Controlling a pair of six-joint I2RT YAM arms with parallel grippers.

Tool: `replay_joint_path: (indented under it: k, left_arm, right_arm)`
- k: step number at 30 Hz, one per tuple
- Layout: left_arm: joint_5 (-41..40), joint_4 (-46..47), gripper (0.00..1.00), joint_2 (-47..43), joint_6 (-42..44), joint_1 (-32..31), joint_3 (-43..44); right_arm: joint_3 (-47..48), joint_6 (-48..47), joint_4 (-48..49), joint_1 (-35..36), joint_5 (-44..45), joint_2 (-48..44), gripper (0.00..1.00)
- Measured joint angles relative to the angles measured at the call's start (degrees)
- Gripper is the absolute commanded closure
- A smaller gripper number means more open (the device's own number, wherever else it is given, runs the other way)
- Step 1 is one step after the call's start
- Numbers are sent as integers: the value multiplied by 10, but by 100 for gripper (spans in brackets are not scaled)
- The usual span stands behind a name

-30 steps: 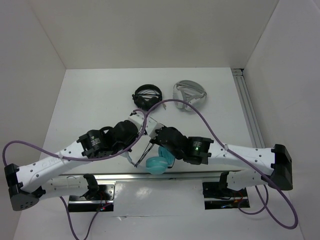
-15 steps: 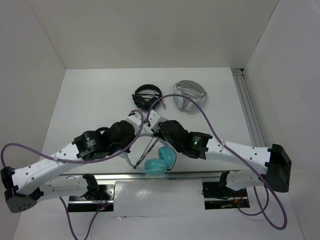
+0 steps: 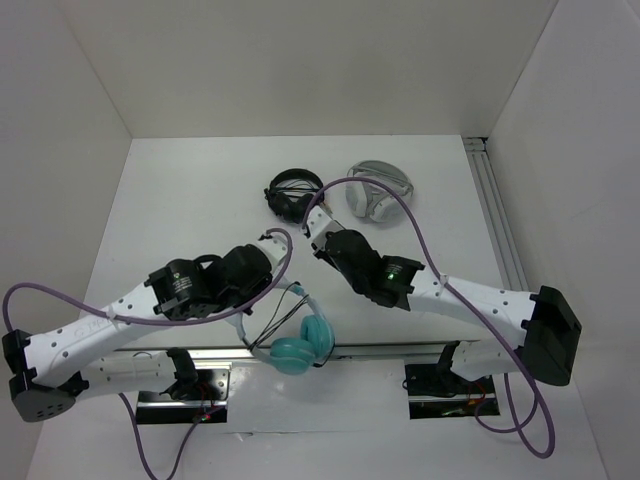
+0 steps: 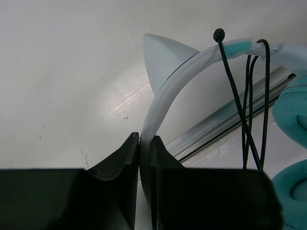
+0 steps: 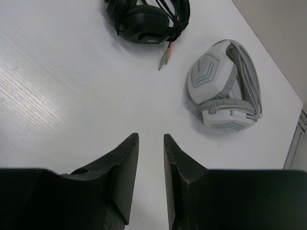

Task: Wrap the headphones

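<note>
Since the earlier frame the right arm [image 3: 450, 292] has swung from the near edge toward the middle of the counter, and the left arm [image 3: 110, 325] has drawn the teal cat-ear headphones [image 3: 300, 345] leftward along the near edge, so the ear cups are now uncovered. The left gripper [image 4: 145, 138] is clamped on the pale headband [image 4: 163, 91], holding the set just left of centre at the near edge. The right gripper [image 5: 151, 139] is narrowly parted and empty, facing the black headphones [image 5: 146, 19] and grey-white headphones [image 5: 225, 91] toward the far edge. The thin black cable [image 4: 249, 120] crosses the headband in several strands. The winding step appears part-done. The next move calls for the right gripper to return, take the slack cable, and lay another turn.
</note>
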Motion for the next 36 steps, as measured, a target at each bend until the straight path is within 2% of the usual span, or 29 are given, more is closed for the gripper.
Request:
replay_joint_path:
  k: [5, 11, 18, 20, 25, 26, 27, 36]
  left_arm:
    - [-12, -8, 100, 11, -3, 0, 10]
    - [-64, -23, 100, 45, -36, 7, 15]
    - [-116, 7, 100, 56, -74, 72, 15]
    - [-121, 29, 100, 56, -80, 89, 12]
    - [-121, 70, 100, 57, -96, 109, -6]
    - [-121, 72, 100, 59, -98, 110, -8]
    - [-120, 72, 100, 61, -102, 110, -9]
    - [-117, 86, 100, 82, -123, 114, -9]
  right_arm:
    - [-10, 24, 3, -7, -10, 0, 50]
    - [-10, 73, 2, -10, -17, -29, 32]
    - [10, 155, -30, -11, 2, -84, 24]
    - [14, 169, -41, -10, 2, -103, 24]
    - [22, 198, -70, -1, 4, -139, 16]
    - [22, 204, -75, 2, 5, -143, 2]
    - [24, 213, -83, 4, 6, -145, 0]
    - [52, 265, -138, 11, 15, -147, 0]
